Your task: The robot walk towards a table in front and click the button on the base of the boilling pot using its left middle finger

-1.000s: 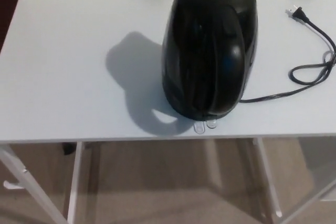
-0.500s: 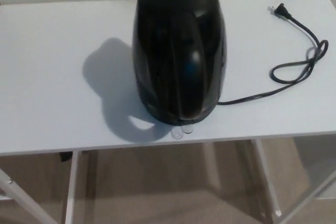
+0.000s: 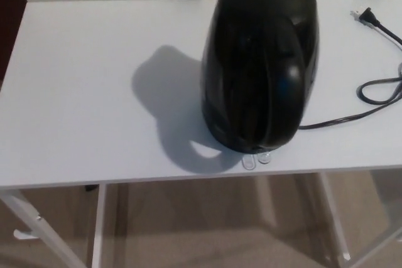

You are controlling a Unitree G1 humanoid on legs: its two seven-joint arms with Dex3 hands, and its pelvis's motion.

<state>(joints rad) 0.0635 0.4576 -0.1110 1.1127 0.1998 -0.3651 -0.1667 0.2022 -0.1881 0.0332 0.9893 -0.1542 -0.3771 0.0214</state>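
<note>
Black boiling pot [image 3: 260, 61] on white surface [image 3: 81, 92], clear button [image 3: 249, 162] at base (hands, fingers unseen); best pressed straight down.

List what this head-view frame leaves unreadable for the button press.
- Button: the black kettle hides its own base; only two clear tabs poke out, function unclear.
- Power cord: cut off by the right edge.
- Both hands: out of frame.
- Table legs: cropped at the bottom.

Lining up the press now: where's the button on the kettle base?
In the head view, the two small clear tabs poke out under the black kettle, right of centre, at the near edge of the white table.
</note>
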